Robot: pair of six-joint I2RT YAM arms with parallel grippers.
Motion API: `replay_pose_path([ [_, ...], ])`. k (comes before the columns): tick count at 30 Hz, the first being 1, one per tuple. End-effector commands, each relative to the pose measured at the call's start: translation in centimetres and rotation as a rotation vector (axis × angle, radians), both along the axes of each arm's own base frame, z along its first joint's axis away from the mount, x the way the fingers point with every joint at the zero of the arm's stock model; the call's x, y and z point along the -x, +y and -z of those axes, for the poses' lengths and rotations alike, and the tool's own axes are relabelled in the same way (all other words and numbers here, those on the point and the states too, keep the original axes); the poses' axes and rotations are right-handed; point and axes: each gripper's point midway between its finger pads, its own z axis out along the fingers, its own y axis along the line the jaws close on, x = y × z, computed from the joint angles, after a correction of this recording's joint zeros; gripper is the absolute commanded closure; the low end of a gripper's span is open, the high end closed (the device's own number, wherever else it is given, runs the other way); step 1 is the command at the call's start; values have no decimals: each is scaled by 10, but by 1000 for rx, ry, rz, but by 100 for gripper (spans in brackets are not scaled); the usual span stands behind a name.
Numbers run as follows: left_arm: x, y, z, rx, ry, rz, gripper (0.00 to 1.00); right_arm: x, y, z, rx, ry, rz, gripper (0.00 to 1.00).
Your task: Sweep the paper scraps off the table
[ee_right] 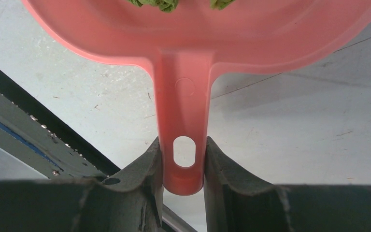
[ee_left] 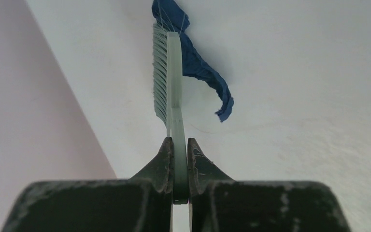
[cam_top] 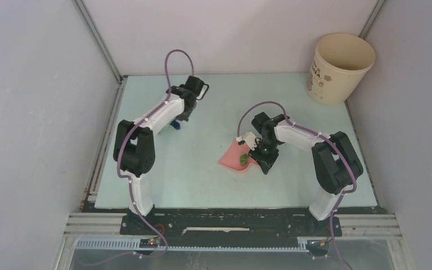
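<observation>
Left end effector (ee_left: 179, 147) grips hand brush (ee_left: 174, 72); right end effector (ee_right: 182, 150) grips pink dustpan (ee_right: 183, 96). Best sweep blue paper scrap (ee_left: 200, 67) dustpan-ward, bristles low.

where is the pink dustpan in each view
top external: pink dustpan just right of picture centre.
left wrist: not in it.
right wrist: the pan fills the top, and its handle runs down into the right gripper.
shared landmark: green paper scraps lying in the pan, at the top edge of the wrist view.
</observation>
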Motion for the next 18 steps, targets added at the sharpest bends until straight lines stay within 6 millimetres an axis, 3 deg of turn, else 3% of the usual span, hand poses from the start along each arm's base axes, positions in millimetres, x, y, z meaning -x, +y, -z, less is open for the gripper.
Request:
replay_pose_path([
  [1, 34, -71, -12, 230, 14, 118, 100, 0, 0, 1, 21, -11, 1, 100],
  [11, 138, -202, -33, 631, 116, 298, 100, 0, -3, 11, 50, 9, 10, 100],
  [14, 168, -223, -50, 714, 155, 356, 100, 0, -5, 11, 59, 10, 15, 100],
  [18, 193, -225, -80, 767, 146, 388, 100, 1, -4, 7, 51, 9, 26, 100],
])
